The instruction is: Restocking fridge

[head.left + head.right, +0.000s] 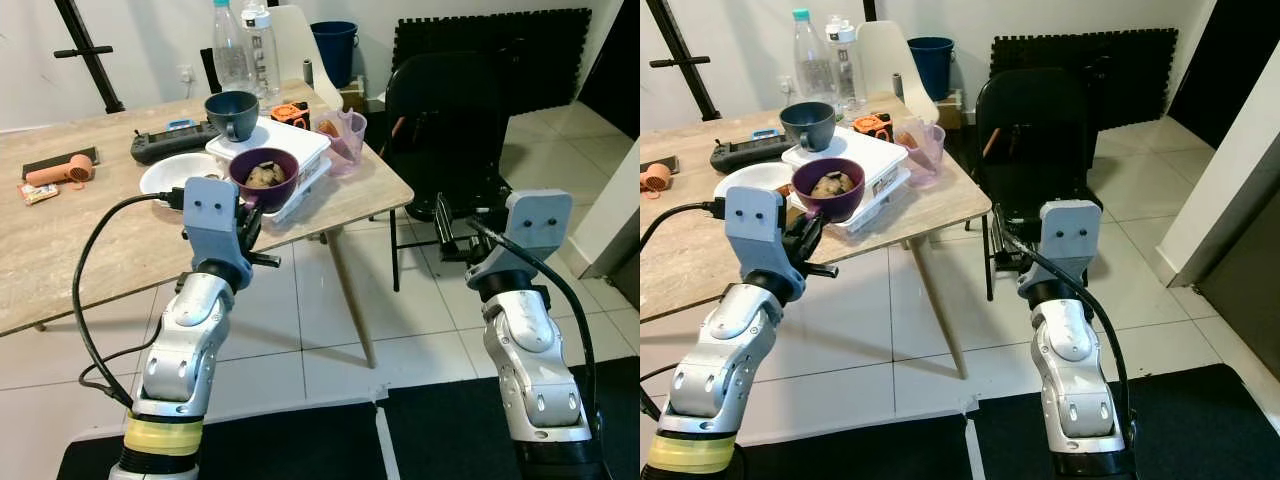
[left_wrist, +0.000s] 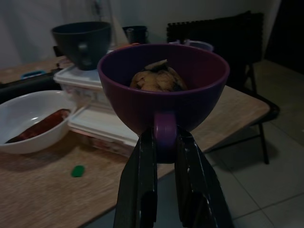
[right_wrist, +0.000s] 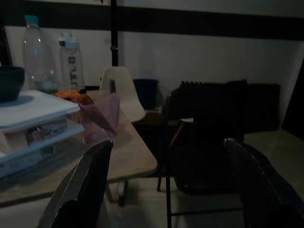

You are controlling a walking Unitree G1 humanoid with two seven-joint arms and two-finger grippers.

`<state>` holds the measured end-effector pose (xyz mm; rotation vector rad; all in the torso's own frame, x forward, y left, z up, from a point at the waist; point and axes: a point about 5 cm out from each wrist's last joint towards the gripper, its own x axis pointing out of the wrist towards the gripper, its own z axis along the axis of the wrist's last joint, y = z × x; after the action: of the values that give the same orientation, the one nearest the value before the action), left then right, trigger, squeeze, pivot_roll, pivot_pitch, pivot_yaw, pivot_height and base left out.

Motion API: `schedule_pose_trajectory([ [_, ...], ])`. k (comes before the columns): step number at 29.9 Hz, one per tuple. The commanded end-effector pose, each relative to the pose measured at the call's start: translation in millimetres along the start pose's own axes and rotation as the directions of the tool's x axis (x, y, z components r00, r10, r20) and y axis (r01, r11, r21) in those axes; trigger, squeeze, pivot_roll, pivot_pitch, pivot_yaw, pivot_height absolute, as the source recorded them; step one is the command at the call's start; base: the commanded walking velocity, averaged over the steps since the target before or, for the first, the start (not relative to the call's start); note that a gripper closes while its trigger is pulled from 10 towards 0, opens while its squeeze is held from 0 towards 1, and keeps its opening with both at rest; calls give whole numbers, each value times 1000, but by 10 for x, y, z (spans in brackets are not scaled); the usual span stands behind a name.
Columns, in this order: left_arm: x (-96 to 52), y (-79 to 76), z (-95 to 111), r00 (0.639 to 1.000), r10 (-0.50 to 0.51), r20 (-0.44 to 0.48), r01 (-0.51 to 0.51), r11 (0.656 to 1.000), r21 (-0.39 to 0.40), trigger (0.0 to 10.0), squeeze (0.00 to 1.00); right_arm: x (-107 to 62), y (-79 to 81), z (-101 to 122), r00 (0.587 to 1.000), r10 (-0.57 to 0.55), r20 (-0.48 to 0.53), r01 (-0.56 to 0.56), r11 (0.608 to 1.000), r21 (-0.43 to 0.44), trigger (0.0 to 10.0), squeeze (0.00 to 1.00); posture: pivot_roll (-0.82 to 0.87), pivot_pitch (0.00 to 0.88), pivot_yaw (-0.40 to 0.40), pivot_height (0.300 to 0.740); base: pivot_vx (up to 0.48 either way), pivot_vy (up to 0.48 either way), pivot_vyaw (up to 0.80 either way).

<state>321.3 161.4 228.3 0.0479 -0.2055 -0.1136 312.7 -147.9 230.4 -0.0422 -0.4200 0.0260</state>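
A purple cup with brownish food in it is held by its handle over the wooden table's front edge. My left gripper is shut on that handle, with the fingers pinching it from both sides. The cup hangs just in front of two stacked white lidded containers. A dark blue cup stands on the top container. My right gripper is raised to the right of the table, open, with nothing between its fingers.
A white bowl with red food, a pink cup, two bottles, a remote and a small orange device lie on the table. A black chair stands right of the table corner. Tiled floor lies below, with black mats at my feet.
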Motion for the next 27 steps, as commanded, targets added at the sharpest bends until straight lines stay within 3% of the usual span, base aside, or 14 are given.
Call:
schedule_pose_trajectory([
  [1,-25,-34,21,1000,-6,26,6,1000,-12,10000,0,-21,-16,-2,1000,-13,-4,14,1000,15,10000,0,-95,116,38,710,0,0,0],
  [13,27,-135,-26,999,-44,18,45,998,-34,10000,0,-18,-67,-56,999,-37,-28,37,999,14,10000,0,-108,99,37,710,0,0,0],
  [27,43,-139,-59,999,-49,11,49,998,-34,10000,0,-20,-83,-71,998,-44,-38,45,999,14,10000,0,-112,92,40,710,0,0,-768],
])
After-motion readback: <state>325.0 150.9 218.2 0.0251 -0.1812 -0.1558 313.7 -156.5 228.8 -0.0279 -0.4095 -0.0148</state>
